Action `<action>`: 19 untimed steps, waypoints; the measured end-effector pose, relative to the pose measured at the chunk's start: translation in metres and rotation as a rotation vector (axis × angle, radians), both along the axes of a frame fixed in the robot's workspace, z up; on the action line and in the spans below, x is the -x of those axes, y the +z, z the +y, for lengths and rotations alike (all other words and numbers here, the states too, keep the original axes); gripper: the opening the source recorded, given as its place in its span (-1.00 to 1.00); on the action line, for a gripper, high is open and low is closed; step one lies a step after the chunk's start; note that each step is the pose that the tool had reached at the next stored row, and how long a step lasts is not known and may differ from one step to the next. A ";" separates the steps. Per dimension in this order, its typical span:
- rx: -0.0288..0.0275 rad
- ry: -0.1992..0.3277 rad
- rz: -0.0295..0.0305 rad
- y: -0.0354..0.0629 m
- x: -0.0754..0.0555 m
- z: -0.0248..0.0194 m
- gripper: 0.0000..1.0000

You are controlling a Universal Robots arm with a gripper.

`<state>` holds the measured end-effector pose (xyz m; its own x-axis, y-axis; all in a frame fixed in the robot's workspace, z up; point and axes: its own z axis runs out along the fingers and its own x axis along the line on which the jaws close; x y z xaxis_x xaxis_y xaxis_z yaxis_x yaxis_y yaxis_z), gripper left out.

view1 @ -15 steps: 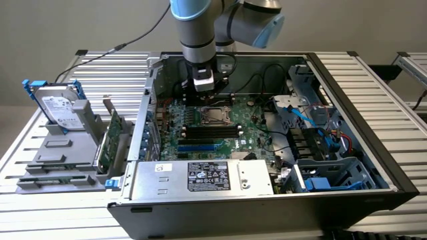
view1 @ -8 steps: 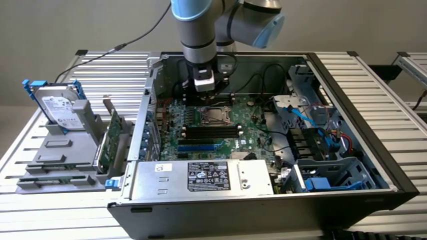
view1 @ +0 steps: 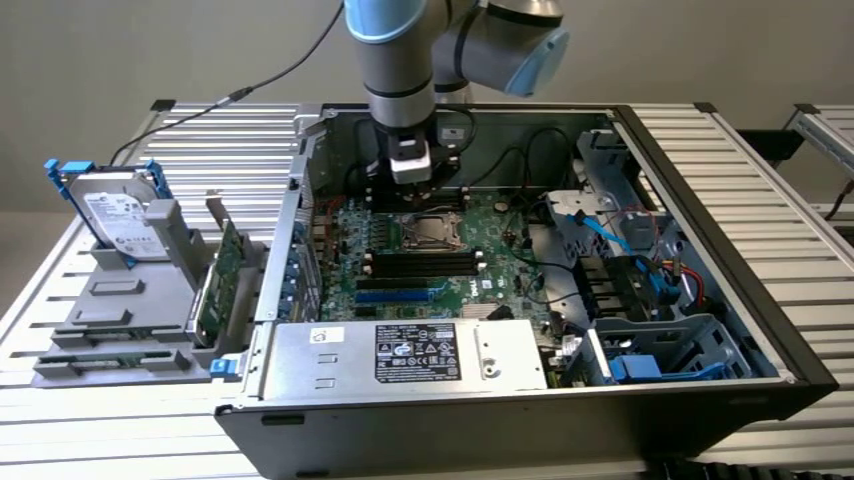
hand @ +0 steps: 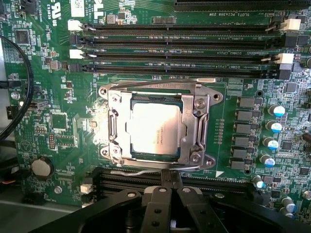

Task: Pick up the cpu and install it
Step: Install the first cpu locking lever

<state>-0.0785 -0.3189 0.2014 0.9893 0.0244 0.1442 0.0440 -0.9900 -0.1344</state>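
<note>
Gripper (hand: 170, 183) closed (seemingly empty), just beside cpu (hand: 154, 128), seated in socket (hand: 197, 131)

Now the cpu (hand: 154, 127), a small flat square chip with a dull silver metal top, is seen lying flat and level in its socket. It is framed on all sides by the grey metal retention frame (hand: 199, 127), set on the green motherboard (hand: 63, 97), between banks of long black memory slots (hand: 180, 54).

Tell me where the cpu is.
The cpu sits in the socket frame at the motherboard's middle in the exterior view, between memory slots, near the gripper.
</note>
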 end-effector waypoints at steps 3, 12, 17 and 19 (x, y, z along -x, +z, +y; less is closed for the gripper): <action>0.0010 -0.001 -0.0001 -0.0004 -0.001 0.0000 -0.79; 0.0049 -0.003 0.0000 -0.0012 -0.004 0.0000 -0.79; 0.0070 -0.005 -0.0001 -0.0016 -0.005 0.0001 -0.79; 0.0076 -0.006 0.0000 -0.0017 -0.006 0.0001 -0.79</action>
<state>-0.0725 -0.3189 0.1997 0.9894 0.0198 0.1440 0.0383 -0.9912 -0.1268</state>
